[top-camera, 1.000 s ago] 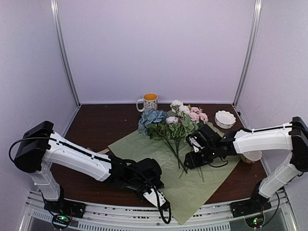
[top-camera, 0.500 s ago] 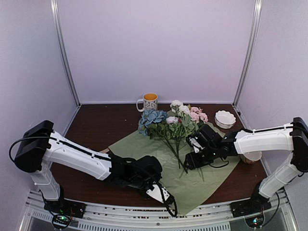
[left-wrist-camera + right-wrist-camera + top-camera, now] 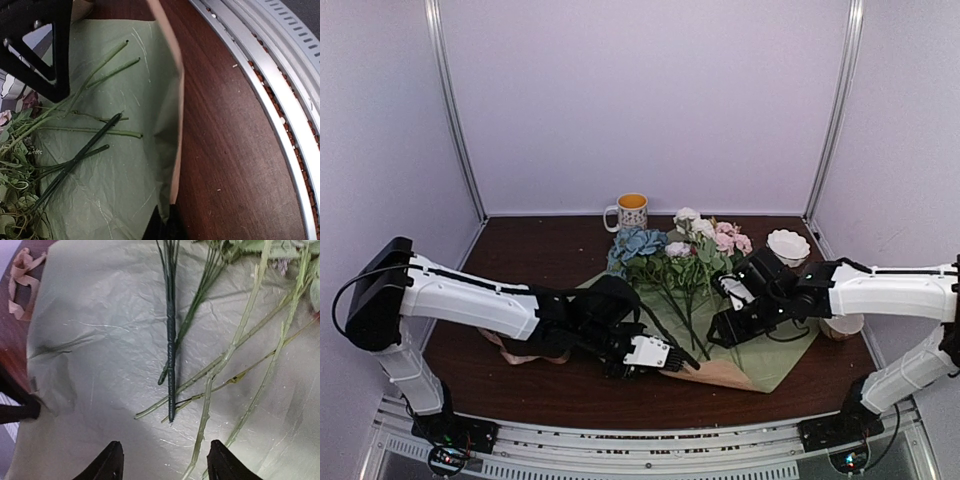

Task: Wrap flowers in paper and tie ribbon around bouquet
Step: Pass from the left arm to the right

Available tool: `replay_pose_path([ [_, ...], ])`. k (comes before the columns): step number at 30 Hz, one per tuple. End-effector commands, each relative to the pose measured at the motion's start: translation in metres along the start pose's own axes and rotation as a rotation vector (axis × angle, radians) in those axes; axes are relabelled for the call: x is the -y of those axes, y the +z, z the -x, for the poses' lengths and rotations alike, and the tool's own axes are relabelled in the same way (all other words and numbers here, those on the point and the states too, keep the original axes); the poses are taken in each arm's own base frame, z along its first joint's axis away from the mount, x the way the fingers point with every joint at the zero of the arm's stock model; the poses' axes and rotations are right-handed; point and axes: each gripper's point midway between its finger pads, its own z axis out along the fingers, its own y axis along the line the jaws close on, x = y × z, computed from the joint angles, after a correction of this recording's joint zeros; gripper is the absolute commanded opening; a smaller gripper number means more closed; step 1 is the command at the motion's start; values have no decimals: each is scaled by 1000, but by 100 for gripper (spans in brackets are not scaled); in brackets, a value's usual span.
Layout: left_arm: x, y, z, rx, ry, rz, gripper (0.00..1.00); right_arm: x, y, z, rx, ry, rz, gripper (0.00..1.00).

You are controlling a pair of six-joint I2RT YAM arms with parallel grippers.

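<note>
Left gripper, just left of the flowers' stems, is now clamping shut on the near corner of the paper. A second ago it was open, and now it's dragging that corner in toward the flowers, peach side flipping up. So the wrap is getting started. The flowers are lying on the green sheet. Right gripper, just right of the stems, is hanging wide and holding nothing.

The left claw is mostly cut off, seemingly pinching the paper.
</note>
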Motion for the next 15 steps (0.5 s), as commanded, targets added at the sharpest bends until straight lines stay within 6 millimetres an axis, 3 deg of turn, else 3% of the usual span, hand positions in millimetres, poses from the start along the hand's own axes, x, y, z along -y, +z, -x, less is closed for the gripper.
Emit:
replay_pose_path([
  [1, -5, -15, 19, 154, -121, -69, 0, -18, -50, 19, 103, -127, 75, 60],
  [7, -20, -19, 3, 198, -246, -108, 0, -47, -82, 3, 204, -266, 266, 63],
  [11, -28, -19, -2, 230, -298, -124, 0, -65, -81, -21, 200, -371, 365, 63],
  [15, -30, -18, -6, 229, -318, -142, 0, -62, -76, -37, 153, -378, 356, 66],
])
